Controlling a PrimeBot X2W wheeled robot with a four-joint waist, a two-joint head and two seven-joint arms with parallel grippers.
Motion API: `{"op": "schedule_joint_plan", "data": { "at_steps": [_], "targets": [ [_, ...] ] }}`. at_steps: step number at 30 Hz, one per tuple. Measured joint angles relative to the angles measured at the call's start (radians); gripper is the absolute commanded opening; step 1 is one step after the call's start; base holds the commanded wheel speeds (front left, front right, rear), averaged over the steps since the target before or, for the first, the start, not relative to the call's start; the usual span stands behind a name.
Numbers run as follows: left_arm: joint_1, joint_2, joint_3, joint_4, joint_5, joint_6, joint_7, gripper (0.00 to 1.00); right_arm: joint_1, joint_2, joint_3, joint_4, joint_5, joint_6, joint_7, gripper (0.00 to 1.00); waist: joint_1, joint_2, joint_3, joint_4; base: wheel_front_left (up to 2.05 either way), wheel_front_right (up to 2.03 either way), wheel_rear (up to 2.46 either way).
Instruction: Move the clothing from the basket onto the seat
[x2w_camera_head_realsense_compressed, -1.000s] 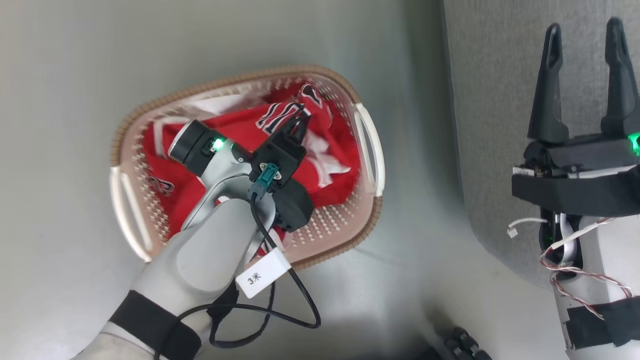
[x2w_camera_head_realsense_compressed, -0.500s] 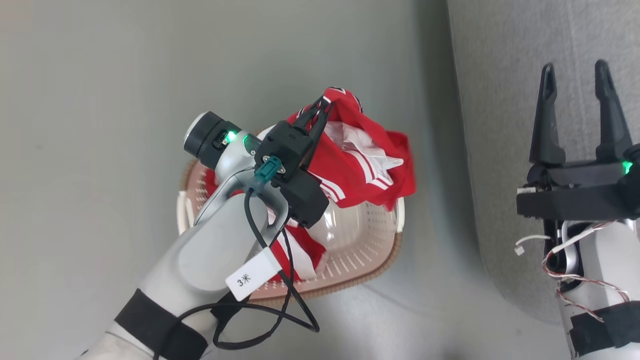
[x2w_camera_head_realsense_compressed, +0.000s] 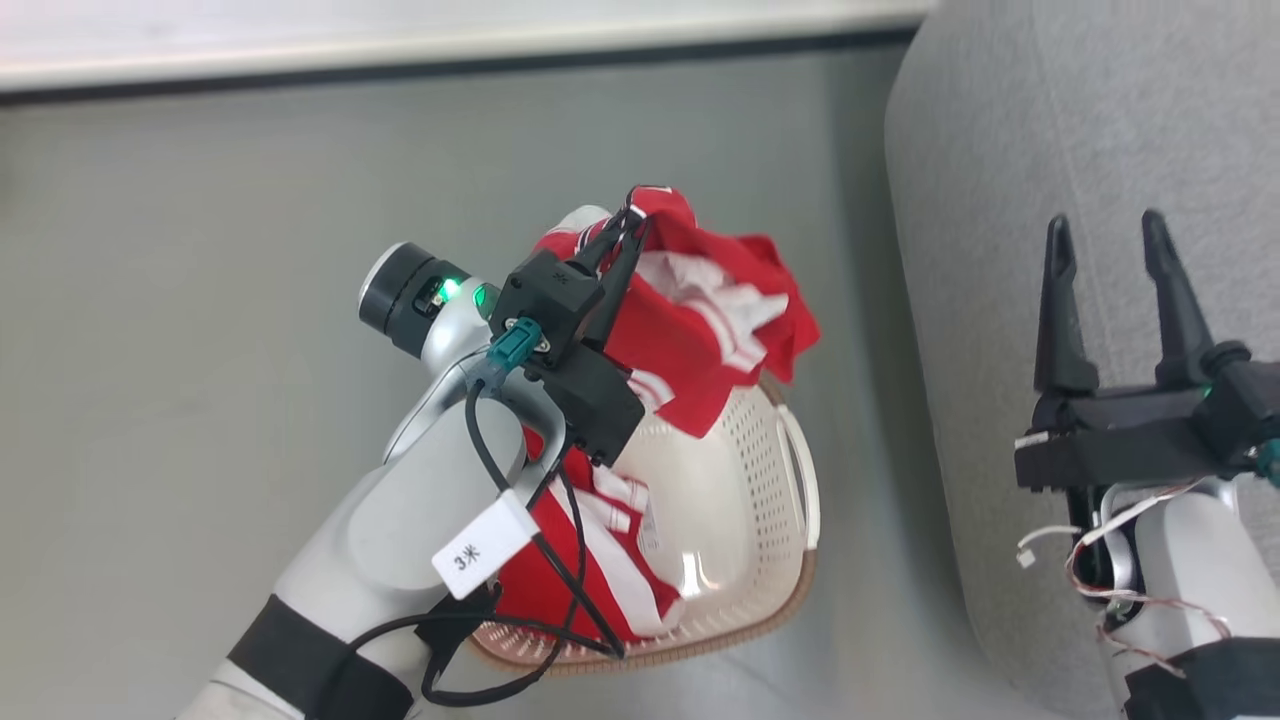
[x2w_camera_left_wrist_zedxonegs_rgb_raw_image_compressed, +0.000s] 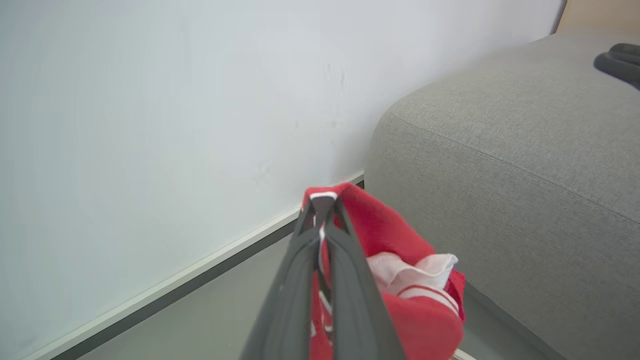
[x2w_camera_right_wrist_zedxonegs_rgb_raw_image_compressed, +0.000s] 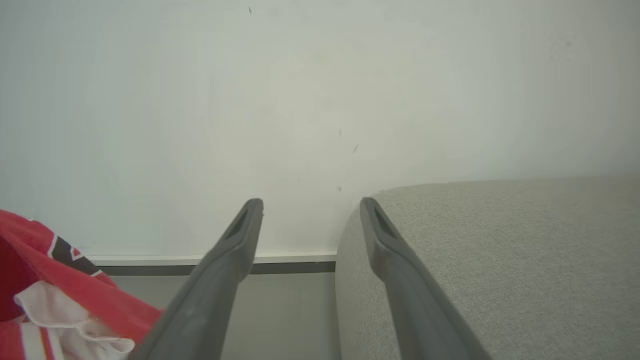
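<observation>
My left gripper (x2w_camera_head_realsense_compressed: 621, 230) pinches clothing (x2w_camera_head_realsense_compressed: 700, 335) over basket (x2w_camera_head_realsense_compressed: 745, 480), right gripper (x2w_camera_head_realsense_compressed: 1103, 230) spread; I'd carry toward 3 o'clock, keeping trailing hem clear of seat (x2w_camera_head_realsense_compressed: 1000, 180) edge.

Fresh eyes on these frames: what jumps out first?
The bright red clothing grabs the eye first. It is bunched in the shut left end effector and hangs over the cream basket on the grey floor, with more of it lying in the basket. Next comes the big grey sofa at the right, with the open, empty right end effector seen against it.
</observation>
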Motion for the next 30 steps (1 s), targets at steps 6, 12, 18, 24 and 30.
{"op": "schedule_joint_plan", "data": {
  "at_steps": [6, 12, 18, 24, 30],
  "targets": [
    [0.006, -0.002, 0.003, 0.022, -0.022, -0.018, 0.0, 0.0, 0.043, 0.011, 0.01, 0.034, 0.0, 0.009, 0.0, 1.0, 0.0, 0.0, -0.092, 0.013, 0.0, 0.0, 0.0],
    [0.017, -0.003, 0.002, 0.038, -0.024, -0.034, 0.0, 0.0, 0.094, 0.016, 0.025, 0.066, 0.0, 0.018, 0.0, 1.0, 0.0, -0.0001, -0.182, 0.026, 0.0, 0.0, 0.0],
    [0.019, -0.003, 0.012, 0.058, -0.033, -0.035, 0.0, 0.0, 0.138, 0.031, 0.061, 0.1, -0.001, 0.039, 0.003, 1.0, 0.0, 0.0, -0.271, 0.039, 0.0, 0.0, 0.0],
    [0.035, -0.004, 0.009, 0.078, -0.048, -0.043, 0.0, 0.0, 0.165, 0.043, 0.112, 0.136, -0.002, 0.067, 0.007, 1.0, 0.0, 0.0, -0.362, 0.047, 0.0, 0.0, 0.0],
    [0.073, -0.003, -0.034, 0.069, -0.066, -0.04, 0.0, 0.0, 0.191, 0.058, 0.199, 0.15, -0.007, 0.094, 0.007, 1.0, 0.0, 0.0, -0.449, 0.05, 0.0, 0.0, 0.0]
  ]
}}
